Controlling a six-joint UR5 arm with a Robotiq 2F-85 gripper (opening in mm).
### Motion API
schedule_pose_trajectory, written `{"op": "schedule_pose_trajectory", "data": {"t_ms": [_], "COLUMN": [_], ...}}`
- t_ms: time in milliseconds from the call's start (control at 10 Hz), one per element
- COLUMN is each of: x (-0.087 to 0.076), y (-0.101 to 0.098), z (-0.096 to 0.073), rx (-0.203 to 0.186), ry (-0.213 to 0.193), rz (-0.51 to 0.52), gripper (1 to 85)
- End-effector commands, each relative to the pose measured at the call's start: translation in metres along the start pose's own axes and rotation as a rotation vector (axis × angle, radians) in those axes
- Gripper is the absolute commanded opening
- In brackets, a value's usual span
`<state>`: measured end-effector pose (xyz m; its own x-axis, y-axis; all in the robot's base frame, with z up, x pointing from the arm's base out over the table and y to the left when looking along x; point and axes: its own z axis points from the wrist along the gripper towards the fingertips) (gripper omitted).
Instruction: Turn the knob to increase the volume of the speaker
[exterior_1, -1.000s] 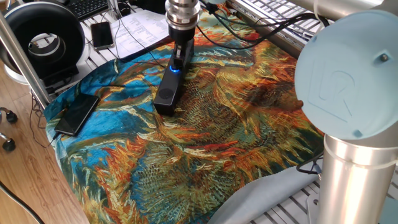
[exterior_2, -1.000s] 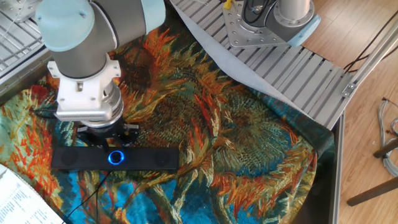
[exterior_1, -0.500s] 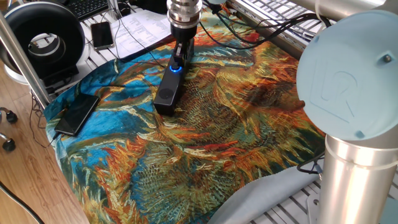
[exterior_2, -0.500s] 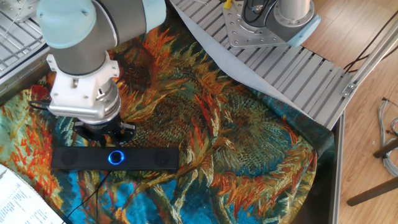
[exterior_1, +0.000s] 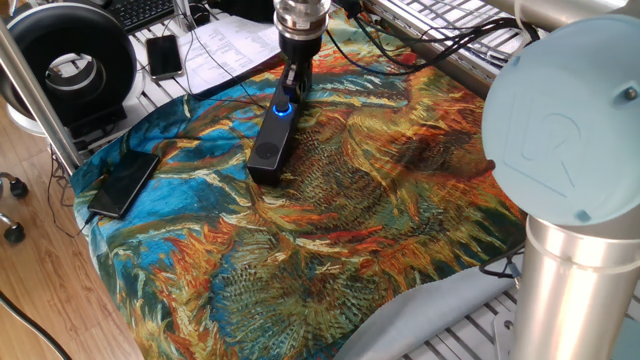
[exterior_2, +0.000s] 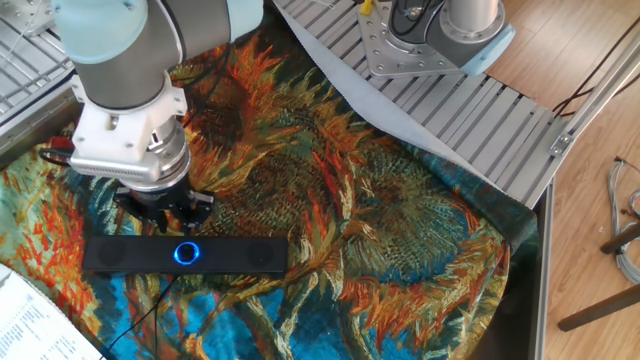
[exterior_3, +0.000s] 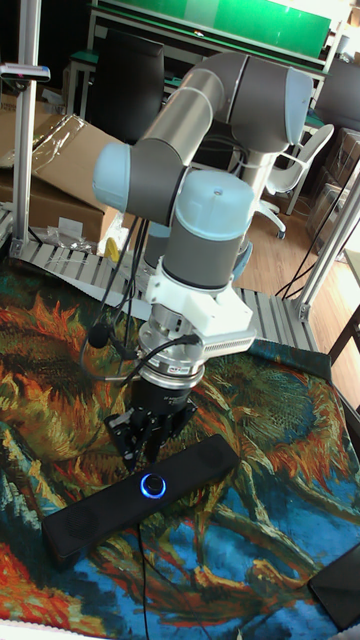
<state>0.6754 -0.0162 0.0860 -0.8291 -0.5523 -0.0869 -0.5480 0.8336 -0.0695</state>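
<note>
Gripper (exterior_3: 138, 447) hovered just beside the knob (exterior_3: 152, 486), holding nothing, opening unclear. Knob sat mid-speaker (exterior_2: 240, 254) on the cloth (exterior_1: 380, 200); small, probably slick, best pinched around its edge.

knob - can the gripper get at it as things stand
Probably yes. The gripper hangs just beside the knob, off it, and nothing lies between them; the speaker top is bare around the dial.
</note>
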Motion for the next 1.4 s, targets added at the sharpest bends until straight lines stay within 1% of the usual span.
{"op": "schedule_pose_trajectory", "data": {"t_ms": [0, 100, 300, 400, 500, 600, 700, 800, 900, 1000, 1100, 1300], "x": [-0.008, -0.016, -0.023, -0.027, -0.037, -0.028, -0.016, -0.006, -0.003, 0.004, 0.012, 0.021], "y": [-0.005, -0.002, 0.000, 0.000, 0.002, -0.001, -0.013, -0.018, -0.016, -0.014, -0.018, -0.021], "z": [-0.008, -0.009, -0.006, -0.002, 0.000, -0.006, -0.006, -0.006, -0.007, -0.011, -0.011, -0.011], "rx": [0.033, 0.025, 0.026, 0.018, 0.003, 0.007, 0.042, 0.051, 0.042, 0.035, 0.050, 0.049], "ry": [-0.012, -0.034, -0.037, -0.046, -0.084, -0.074, -0.047, -0.041, -0.052, -0.047, -0.035, -0.033], "rz": [0.003, 0.010, 0.002, -0.024, -0.040, -0.083, -0.136, -0.178, -0.215, -0.229, -0.267, -0.276], "gripper": [34.3, 34.3, 32.7, 30.7, 30.7, 30.3, 30.7, 32.3, 37.7, 37.7, 37.7, 38.0]}}
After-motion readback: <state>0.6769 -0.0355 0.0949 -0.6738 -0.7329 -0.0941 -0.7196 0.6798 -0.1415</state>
